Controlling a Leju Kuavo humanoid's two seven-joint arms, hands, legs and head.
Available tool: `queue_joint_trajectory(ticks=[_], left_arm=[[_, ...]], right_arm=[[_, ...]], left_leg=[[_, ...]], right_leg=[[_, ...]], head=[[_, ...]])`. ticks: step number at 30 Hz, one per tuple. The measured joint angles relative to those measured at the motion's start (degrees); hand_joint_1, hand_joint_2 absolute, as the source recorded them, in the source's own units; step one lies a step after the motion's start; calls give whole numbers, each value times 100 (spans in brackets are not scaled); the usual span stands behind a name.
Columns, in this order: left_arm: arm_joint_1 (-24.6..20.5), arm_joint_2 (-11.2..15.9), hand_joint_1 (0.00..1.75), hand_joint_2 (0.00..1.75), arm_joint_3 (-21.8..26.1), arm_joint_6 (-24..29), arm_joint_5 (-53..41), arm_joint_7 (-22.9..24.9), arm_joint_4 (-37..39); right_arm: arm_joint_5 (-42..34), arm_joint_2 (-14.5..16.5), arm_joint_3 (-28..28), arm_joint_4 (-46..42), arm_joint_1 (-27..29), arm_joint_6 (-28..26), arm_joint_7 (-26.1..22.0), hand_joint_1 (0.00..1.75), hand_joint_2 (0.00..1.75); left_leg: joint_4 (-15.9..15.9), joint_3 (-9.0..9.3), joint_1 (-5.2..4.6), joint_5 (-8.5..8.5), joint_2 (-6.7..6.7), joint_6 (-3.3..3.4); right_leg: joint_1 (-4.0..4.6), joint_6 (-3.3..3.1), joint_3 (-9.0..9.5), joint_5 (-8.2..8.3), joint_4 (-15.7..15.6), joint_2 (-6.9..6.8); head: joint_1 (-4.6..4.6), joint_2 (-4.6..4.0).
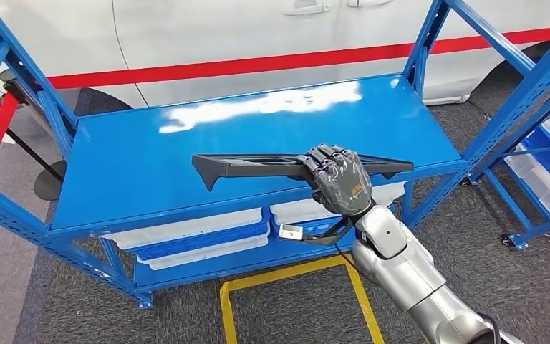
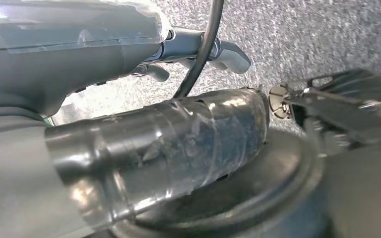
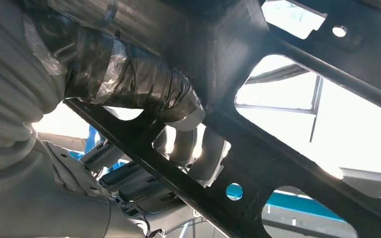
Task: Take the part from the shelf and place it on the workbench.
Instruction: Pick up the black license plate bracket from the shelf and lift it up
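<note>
Right hand (image 1: 339, 179) grips the long black openwork plastic part (image 1: 251, 167), held level above the glossy blue metal shelf (image 1: 143, 154). Left hand (image 2: 198, 49): state unclear. Judgement: lift clear keeping level; long overhang may twist in grasp.

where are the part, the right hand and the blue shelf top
part (image 1: 247, 166), head view, on its long bar left of the hand
right hand (image 1: 340, 179), head view, on the back of the hand
shelf top (image 1: 150, 154), head view, on bare blue surface
</note>
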Motion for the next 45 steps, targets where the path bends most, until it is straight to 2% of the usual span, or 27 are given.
queue_joint_trajectory(ticks=[1,3,5,7,12,13,14,16,17,18,19,21,22,25,26,27,29,31,32,34,36,37,39,41,42,44,45], left_arm=[[-7,6,0,0,-2,3,0,-1,0],[-16,17,0,0,-5,8,0,-2,0],[-20,15,0,0,-12,8,0,-2,1],[-27,8,0,0,-19,9,-1,-1,2],[-33,1,0,0,-22,12,-2,0,2],[-30,1,0,0,-23,14,-3,2,2],[-26,-2,0,0,-27,14,-6,6,2],[-22,-5,0,0,-37,12,-13,16,2],[-22,-8,0,0,-40,9,-15,21,2],[-21,-8,0,0,-42,6,-16,22,2],[-19,-8,0,0,-42,4,-17,23,2],[-4,-7,0,0,-44,1,-20,26,5],[-2,-5,0,0,-45,1,-21,26,7],[-1,-5,0,0,-49,-4,-38,24,9],[0,-5,0,0,-49,-8,-48,23,9],[1,-5,0,0,-50,-11,-56,22,9],[-6,-4,0,0,-50,-15,-64,17,9],[-20,2,0,0,-50,-16,-67,15,9],[-30,6,0,0,-51,-17,-67,15,9],[-43,12,0,0,-52,-17,-68,13,9],[-42,10,0,0,-54,-17,-67,15,9],[-47,8,0,0,-56,-17,-66,18,9],[-56,5,0,0,-57,-16,-65,25,10],[-49,8,0,0,-56,-14,-64,26,10],[-43,9,0,0,-56,-14,-63,26,10],[-40,8,0,0,-57,-16,-63,28,10],[-41,5,0,0,-57,-16,-61,32,9]], right_arm=[[0,5,-14,-23,4,0,-2,175,175],[0,15,-33,-51,11,0,-2,175,175],[9,22,-53,-79,26,0,-7,175,175],[16,28,-75,-116,47,0,-16,175,175],[15,30,-87,-136,57,0,-23,175,175],[11,30,-101,-163,75,0,-33,175,175],[-20,30,-115,-207,104,0,-26,175,175],[-87,26,-139,-318,157,0,10,175,175],[-118,24,-139,-357,167,0,42,175,175],[-125,20,-139,-379,161,0,60,175,175],[-128,19,-138,-393,158,0,74,175,175],[-124,16,-135,-402,147,0,103,175,175],[-116,16,-133,-402,142,0,122,175,175],[-50,15,-111,-402,122,0,218,175,175],[-20,8,-91,-402,119,0,260,175,175],[2,-4,-66,-401,118,0,295,175,175],[16,-33,-16,-401,118,0,350,175,175],[21,-59,26,-402,116,0,391,175,175],[23,-74,44,-402,113,0,409,175,175],[26,-110,74,-400,102,0,433,175,175],[20,-140,110,-394,93,0,455,175,175],[11,-156,129,-388,90,0,465,175,175],[-8,-203,165,-366,87,0,488,175,175],[-17,-234,196,-342,87,0,503,175,175],[-20,-243,210,-329,89,0,507,175,175],[-32,-258,244,-304,89,0,525,175,175],[-48,-269,262,-294,80,0,549,175,175]], left_leg=[[-394,264,-23,37,1,47],[-833,506,-66,18,-2,103],[-924,482,-71,124,3,128],[-1009,454,-41,250,33,178],[-1050,436,-27,315,53,205],[-1046,355,-28,376,59,222],[-998,172,-28,480,65,222],[-837,-251,-33,709,73,182],[-767,-386,-36,783,73,133],[-743,-422,-41,826,71,94],[-748,-433,-44,874,68,57],[-756,-480,-41,926,53,-13],[-693,-533,-36,818,44,-45],[70,-752,-12,-17,35,-114],[417,-798,-5,-220,36,-129],[677,-793,0,-279,36,-138],[703,-548,1,-51,36,-127],[48,35,-12,135,32,-67],[-390,347,-24,97,29,-32],[-924,669,-59,-34,25,24],[-1018,632,-59,54,33,83],[-1052,590,-47,129,46,128],[-1096,454,-19,310,77,213],[-1074,261,-32,461,91,246],[-1046,150,-38,526,95,241],[-959,-85,-41,636,98,221],[-902,-199,-38,680,97,205]], right_leg=[[5,17,-32,39,6,2],[-8,84,-48,125,-12,-4],[-18,164,-50,212,-65,-8],[-22,211,-82,177,-72,4],[-26,224,-111,74,-35,13],[-33,246,-184,-213,300,11],[-49,278,-103,-342,556,9],[-71,319,373,-692,578,8],[-65,295,694,-603,235,14],[-47,257,859,-669,-41,21],[-25,211,885,-686,-119,27],[-37,107,791,-579,-130,18],[-49,48,725,-506,-141,7],[-57,-64,469,-273,-156,-17],[-49,-70,372,-200,-148,-19],[-40,-69,271,-131,-135,-20],[-27,-51,72,-5,-97,-24],[-17,-19,-83,106,-57,-23],[-11,6,-132,157,-42,-24],[-15,73,-161,270,-58,-33],[-29,149,-171,382,-112,-32],[-30,178,-202,324,-91,-20],[-37,216,-312,-123,216,3],[-45,253,-447,-707,908,6],[-48,271,-475,-825,1240,5],[-53,291,-325,-675,1477,5],[-59,294,-103,-511,1292,5]], head=[[1,0],[0,0],[-1,0],[2,0],[4,0],[3,0],[3,0],[1,0],[1,1],[1,1],[2,1],[3,0],[1,-1],[-2,-1],[-1,0],[-2,0],[-2,0],[-2,0],[-2,0],[-1,1],[0,0],[1,0],[3,-1],[3,-1],[3,-1],[3,0],[3,0]])
